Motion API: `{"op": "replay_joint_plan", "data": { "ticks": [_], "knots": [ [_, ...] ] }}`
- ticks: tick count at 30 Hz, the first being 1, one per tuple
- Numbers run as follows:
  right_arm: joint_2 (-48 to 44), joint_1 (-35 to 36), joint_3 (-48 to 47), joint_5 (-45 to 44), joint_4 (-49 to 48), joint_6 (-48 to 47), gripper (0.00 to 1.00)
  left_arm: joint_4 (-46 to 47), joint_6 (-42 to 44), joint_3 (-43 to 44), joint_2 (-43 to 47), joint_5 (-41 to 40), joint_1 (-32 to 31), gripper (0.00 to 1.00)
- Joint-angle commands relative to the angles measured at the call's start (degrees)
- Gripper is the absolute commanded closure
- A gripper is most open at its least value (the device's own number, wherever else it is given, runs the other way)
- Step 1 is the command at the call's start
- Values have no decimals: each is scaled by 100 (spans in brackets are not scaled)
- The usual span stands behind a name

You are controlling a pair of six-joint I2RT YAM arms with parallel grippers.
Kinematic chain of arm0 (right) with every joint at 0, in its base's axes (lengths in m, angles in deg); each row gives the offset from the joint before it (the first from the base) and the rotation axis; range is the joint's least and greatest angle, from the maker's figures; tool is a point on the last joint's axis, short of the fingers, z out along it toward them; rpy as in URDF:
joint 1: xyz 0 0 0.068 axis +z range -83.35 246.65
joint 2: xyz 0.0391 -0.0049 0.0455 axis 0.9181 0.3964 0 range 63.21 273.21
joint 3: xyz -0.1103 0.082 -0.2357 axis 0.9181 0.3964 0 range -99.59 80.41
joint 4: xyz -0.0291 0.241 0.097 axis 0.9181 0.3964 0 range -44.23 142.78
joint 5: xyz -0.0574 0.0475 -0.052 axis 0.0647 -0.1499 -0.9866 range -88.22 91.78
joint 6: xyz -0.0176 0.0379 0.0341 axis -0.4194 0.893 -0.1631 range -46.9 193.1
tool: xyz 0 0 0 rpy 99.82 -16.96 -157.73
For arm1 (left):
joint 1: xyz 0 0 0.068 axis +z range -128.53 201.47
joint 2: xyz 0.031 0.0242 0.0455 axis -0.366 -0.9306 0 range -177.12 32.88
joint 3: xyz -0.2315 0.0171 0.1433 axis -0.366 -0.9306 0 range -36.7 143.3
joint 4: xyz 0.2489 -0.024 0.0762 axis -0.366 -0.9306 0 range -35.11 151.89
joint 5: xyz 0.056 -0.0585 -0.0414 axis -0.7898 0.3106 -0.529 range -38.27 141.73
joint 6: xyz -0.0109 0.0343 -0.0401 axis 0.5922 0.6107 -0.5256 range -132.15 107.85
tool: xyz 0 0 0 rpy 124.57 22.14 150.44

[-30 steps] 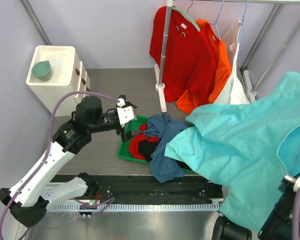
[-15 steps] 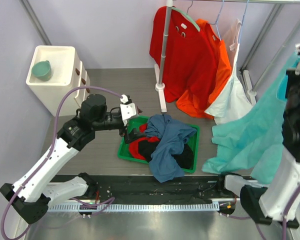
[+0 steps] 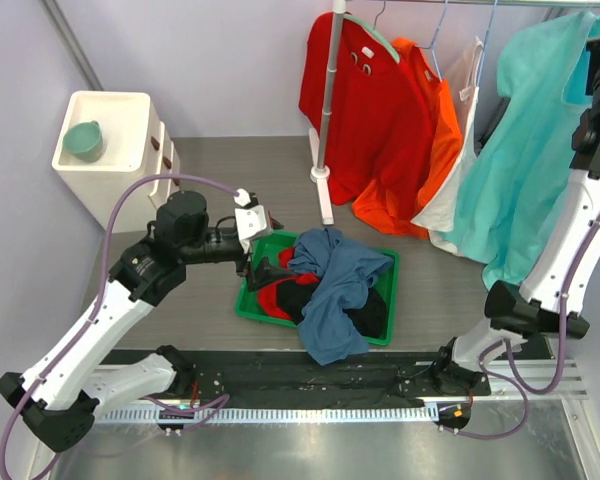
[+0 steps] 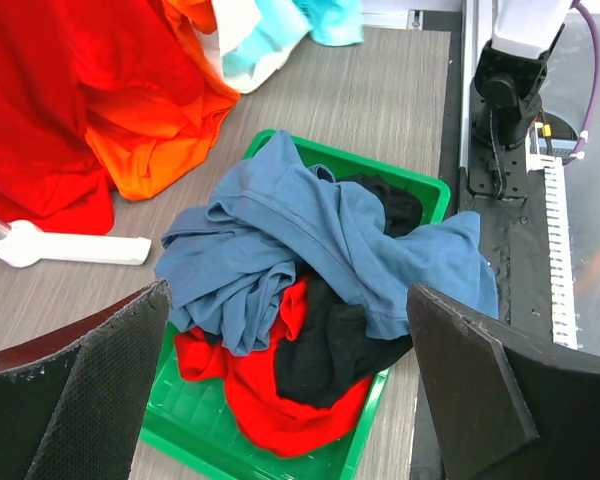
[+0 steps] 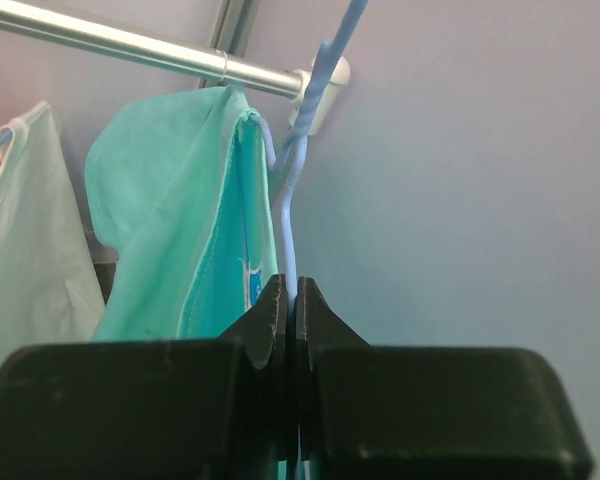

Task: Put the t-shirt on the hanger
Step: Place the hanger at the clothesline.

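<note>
- Turquoise t-shirt (image 3: 520, 150) hangs below the rail (image 5: 130, 45) on the hanger (image 5: 292, 190), whose wire neck the right gripper (image 5: 288, 300) clamps.
- Letting go before the hanger seats over the rail would likely drop both.
- Left gripper (image 3: 252, 232), wide open and empty, is well apart from the rail.

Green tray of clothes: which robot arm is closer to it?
Left. The left gripper hangs open by the green tray's left side. The right gripper is far off, up by the rail, shut on the hanger with the t-shirt.
</note>
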Motion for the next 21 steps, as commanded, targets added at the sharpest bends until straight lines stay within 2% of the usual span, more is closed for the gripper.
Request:
{"op": "replay_joint_plan", "data": {
  "ticks": [1, 5, 8, 14, 21],
  "knots": [
    [387, -424, -404, 1618, -1328, 615, 99, 289, -142, -191, 206, 140, 14, 0],
    [685, -705, -333, 2216, -2031, 1282, 99, 289, -133, -280, 268, 87, 14, 0],
    [975, -785, -526, 2551, -2190, 1408, 99, 297, -72, -385, 347, -1, 14, 0],
    [1144, -794, -343, 2780, -2270, 1391, 99, 280, -28, -535, 400, -36, 14, 0],
    [986, -794, 395, 2710, -2270, 1013, 99, 289, -28, -561, 356, -36, 14, 0]
  ]
}}
